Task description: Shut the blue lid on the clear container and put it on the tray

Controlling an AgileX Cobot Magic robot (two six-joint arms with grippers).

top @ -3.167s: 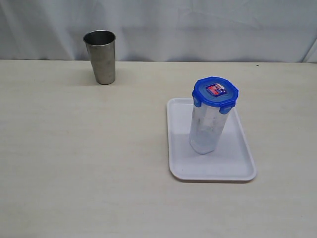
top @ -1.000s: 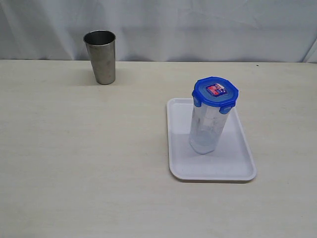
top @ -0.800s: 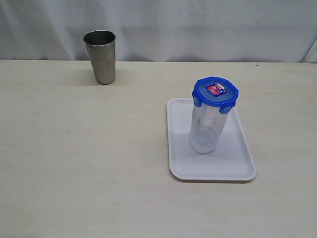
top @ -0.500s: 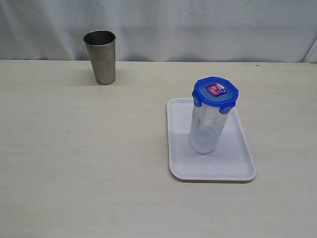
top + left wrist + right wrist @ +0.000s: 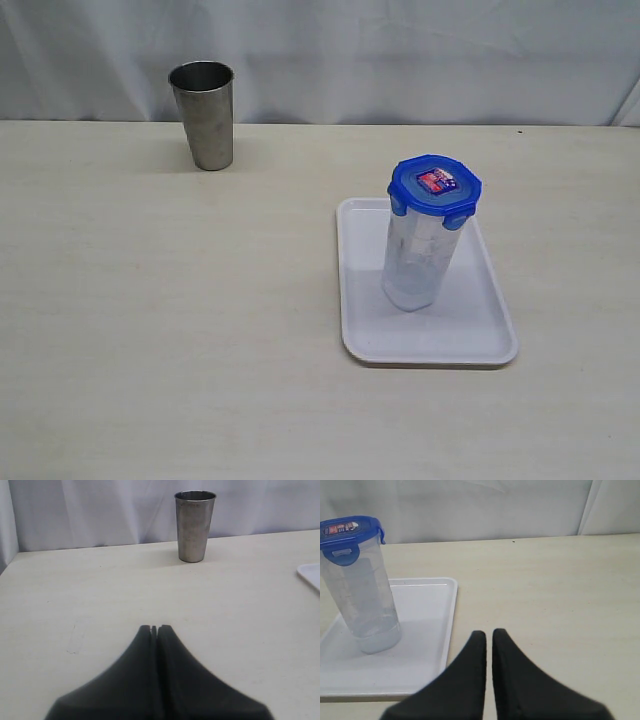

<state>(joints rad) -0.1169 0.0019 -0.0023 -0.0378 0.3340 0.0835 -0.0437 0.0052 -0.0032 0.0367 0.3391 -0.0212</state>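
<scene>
The clear container [image 5: 415,265] stands upright on the white tray [image 5: 480,340], right of the table's middle. The blue lid [image 5: 434,186] sits on its rim with the flaps down and the red-and-white sticker on top. In the right wrist view the container [image 5: 365,600], the lid [image 5: 347,532] and the tray [image 5: 427,625] lie off to one side of my right gripper [image 5: 489,633], which is shut, empty and apart from them. My left gripper [image 5: 154,628] is shut with nothing held, over bare table. Neither gripper shows in the exterior view.
A grey steel cup [image 5: 203,115] stands at the back left of the table; it also appears in the left wrist view as the cup [image 5: 194,526], with a corner of the tray [image 5: 311,574] at that view's edge. A white curtain hangs behind the table.
</scene>
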